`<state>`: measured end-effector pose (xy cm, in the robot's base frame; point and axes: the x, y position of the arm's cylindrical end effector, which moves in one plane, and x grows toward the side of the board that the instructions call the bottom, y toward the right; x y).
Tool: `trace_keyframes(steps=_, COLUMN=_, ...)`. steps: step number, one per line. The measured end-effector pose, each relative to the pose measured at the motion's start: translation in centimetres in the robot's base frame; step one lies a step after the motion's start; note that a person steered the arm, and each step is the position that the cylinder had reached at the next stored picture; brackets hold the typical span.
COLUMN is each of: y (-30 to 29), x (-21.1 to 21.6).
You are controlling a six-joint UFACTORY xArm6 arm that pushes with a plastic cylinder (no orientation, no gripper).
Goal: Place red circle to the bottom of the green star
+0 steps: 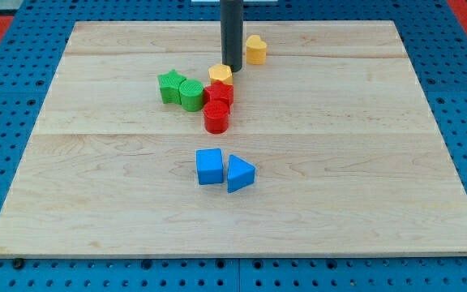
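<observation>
Higher in the view than the red circle [216,118], my tip [232,70] stands upright.

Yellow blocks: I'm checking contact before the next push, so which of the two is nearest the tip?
The yellow block at the cluster's top, right beside my tip. The other yellow block stands alone toward the view's upper right.

Your arm shows only as a straight dark rod [232,32]. It comes down from the view's top and stands upright, not tilted. The rest of your arm is cut off above, so you cannot see it. Its lower end, your tip [232,70], sits on the wooden board [379,203], in the part nearest the view's top, a little toward the view's left of the middle.
</observation>
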<state>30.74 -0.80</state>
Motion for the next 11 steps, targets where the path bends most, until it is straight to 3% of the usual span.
trace_keyframes(steps=3, y=-1.9, x=1.4)
trace_keyframes(steps=5, y=7.6, x=2.5)
trace_keyframes(steps=6, y=9.0, x=7.1)
trace_keyframes(steps=8, y=6.6, x=13.0)
trace_keyframes(steps=10, y=-1.5, x=13.3)
trace_keyframes(steps=11, y=-2.4, x=13.5)
